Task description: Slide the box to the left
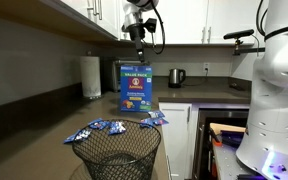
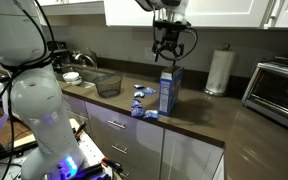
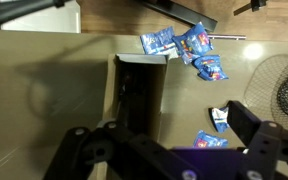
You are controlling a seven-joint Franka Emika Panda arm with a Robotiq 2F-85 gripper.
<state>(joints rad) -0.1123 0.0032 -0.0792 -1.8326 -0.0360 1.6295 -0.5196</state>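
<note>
The box [image 1: 136, 88] is a tall blue carton with white lettering and a yellow-orange picture. It stands upright on the dark counter [image 1: 44, 120] in both exterior views [image 2: 169, 90]. In the wrist view its top [image 3: 141, 95] shows from above. My gripper [image 1: 139, 38] hangs a little above the box top, apart from it, also in an exterior view [image 2: 167, 52]. In the wrist view its fingers [image 3: 169, 135] are spread wide and empty.
Small blue snack packets lie around the box [image 1: 94, 128] [image 2: 141, 105] [image 3: 184, 42]. A black wire basket [image 1: 117, 155] [image 2: 107, 85] stands near the counter edge. A paper towel roll [image 1: 90, 76] [image 2: 219, 70], a kettle [image 1: 177, 76] and a toaster oven [image 2: 279, 90] stand on the counter.
</note>
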